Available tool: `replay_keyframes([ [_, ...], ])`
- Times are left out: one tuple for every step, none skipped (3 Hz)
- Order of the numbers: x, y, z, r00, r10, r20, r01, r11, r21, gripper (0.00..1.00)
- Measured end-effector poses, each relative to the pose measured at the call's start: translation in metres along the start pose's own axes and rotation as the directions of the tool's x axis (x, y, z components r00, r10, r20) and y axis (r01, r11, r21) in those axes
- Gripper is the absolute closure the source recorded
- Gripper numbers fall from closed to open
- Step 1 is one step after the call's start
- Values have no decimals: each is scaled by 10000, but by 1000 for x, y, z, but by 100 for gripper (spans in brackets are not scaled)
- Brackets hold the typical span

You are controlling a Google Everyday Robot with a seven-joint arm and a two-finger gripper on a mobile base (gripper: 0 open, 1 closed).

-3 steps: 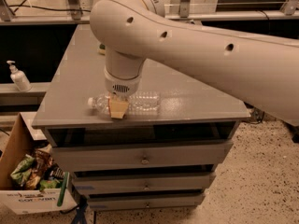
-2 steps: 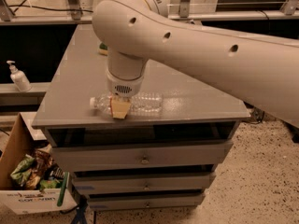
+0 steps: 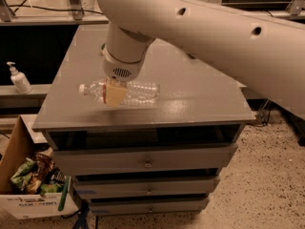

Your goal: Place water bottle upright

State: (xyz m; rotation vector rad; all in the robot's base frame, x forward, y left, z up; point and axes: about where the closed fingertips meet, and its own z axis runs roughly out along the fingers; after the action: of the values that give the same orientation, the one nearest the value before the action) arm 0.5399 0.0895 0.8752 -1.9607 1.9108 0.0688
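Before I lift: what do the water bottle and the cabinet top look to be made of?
The water bottle is likely clear plastic: see-through, ribbed walls, white cap. The gripper is on it, toward the cap end. The cabinet top is grey, smooth and semi-gloss with soft glare; painted metal or laminate, I can't tell which.

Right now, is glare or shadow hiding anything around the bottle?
Camera view: dim, warm light; a glare sheen on the table beside the water bottle; the end effector, clamped on the bottle's middle, covers part of it; the background is dark.
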Motion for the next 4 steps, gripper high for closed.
replay_keyframes([
  [-33, -22, -18, 9893, -575, 1339, 528, 9979, 385, 100],
  [-61, -45, -29, 9445, -948, 3144, 769, 9947, 688, 100],
  [-74, -61, -39, 8898, -1011, 4450, 685, 9937, 887, 100],
  [-76, -72, -53, 8221, -814, 5635, 298, 9945, 1002, 100],
])
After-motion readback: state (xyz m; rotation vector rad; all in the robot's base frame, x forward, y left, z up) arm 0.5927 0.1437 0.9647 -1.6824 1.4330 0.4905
